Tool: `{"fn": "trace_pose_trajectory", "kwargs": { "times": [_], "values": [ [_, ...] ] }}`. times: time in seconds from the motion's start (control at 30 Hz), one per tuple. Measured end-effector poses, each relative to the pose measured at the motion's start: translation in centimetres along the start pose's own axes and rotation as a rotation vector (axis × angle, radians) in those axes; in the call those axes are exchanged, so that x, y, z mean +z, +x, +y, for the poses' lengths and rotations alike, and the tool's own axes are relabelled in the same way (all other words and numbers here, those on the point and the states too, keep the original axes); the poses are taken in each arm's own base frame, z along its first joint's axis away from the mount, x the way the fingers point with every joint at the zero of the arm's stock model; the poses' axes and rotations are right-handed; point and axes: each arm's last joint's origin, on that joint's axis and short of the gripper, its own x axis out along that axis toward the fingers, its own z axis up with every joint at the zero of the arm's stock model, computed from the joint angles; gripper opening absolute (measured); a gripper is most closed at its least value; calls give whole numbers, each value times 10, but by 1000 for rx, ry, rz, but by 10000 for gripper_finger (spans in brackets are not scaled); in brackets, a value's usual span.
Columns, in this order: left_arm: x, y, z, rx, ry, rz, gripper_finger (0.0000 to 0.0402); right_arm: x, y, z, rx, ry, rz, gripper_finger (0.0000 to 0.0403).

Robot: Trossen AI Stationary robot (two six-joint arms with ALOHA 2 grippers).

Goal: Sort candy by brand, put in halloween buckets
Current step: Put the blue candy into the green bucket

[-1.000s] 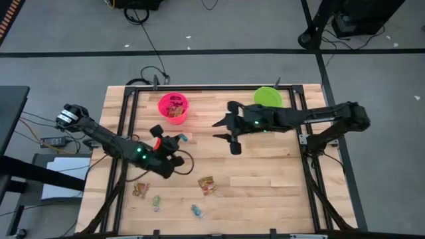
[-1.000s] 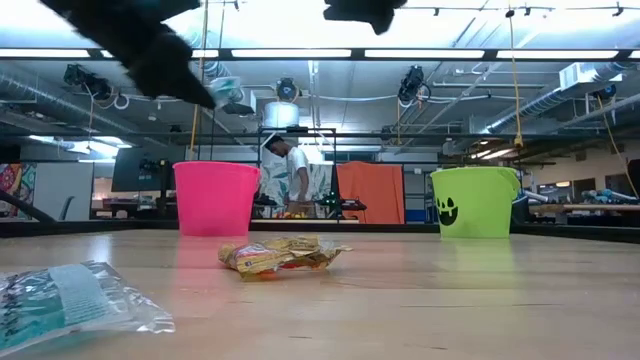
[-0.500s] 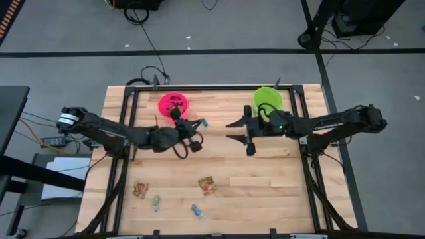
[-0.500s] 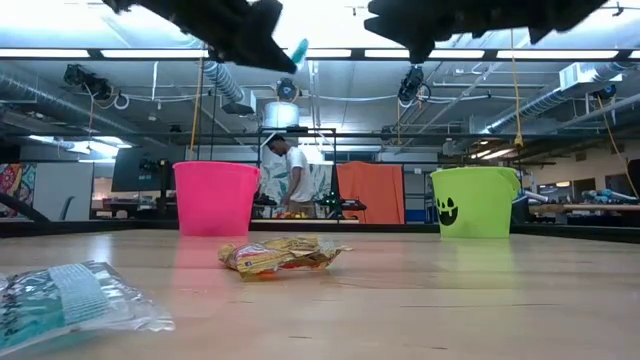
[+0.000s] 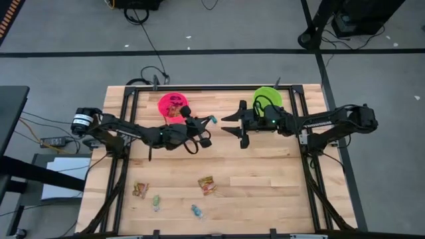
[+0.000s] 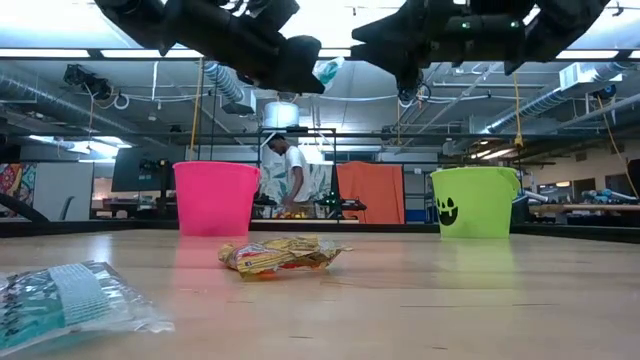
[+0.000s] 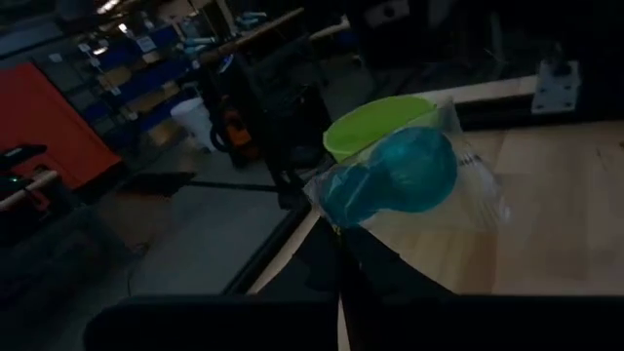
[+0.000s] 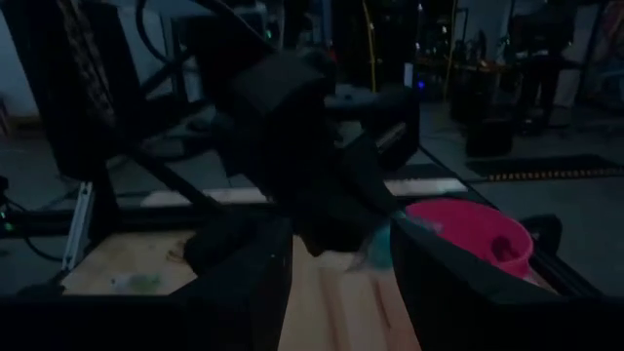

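A: What is seen on the table [image 5: 265,166], from the largest thing to the smallest?

B: In the high view, two arms are stretched toward the middle of the frame. The pink bucket [image 5: 173,106] is placed in the upper left part of the table and the green bucket [image 5: 267,97] in the upper right. Orange packets are already seen inside the pink one. Loose sweets are left in the lower part: an orange packet [image 5: 206,185] near the centre, another orange packet [image 5: 139,190] at lower left, and small teal pieces [image 5: 195,211] beside them.

A: What is held by the left gripper [image 5: 206,125]?

B: A teal candy [image 5: 212,120] in a clear wrapper is pinched at its fingertips, so the fingers are closed on it. It is lifted well above the table, at the centre of the frame.

A: And the right gripper [image 5: 232,125]?

B: Its fingers are about half open and nothing is held. It is pointed toward the left gripper, with the teal candy just before its open fingers.

A: Which relation matters for the coming move?

B: The candy lies between the two grippers, and the green bucket is to the upper right of it, behind the right gripper. The right arm is nearer to that bucket, so a handover is judged likely.
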Motion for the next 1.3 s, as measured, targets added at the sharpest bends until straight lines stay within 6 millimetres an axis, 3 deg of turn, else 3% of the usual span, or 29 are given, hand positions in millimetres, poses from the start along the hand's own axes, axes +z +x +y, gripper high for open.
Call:
{"fn": "trace_pose_trajectory", "kwargs": {
  "times": [0.67,0.87,1.1,1.3],
  "values": [
    [7,8,-4,-92,-78,-115,1,-6,7,-6,-5,38,-37,180],
    [9,16,-11,-110,-71,-116,1,-6,7,-6,-5,30,-35,129],
    [9,17,-13,-117,-65,-111,2,-6,7,-5,12,-1,-32,17],
    [8,17,-13,-119,-57,-100,3,-6,7,-6,-15,-29,-31,7]
  ]
}}
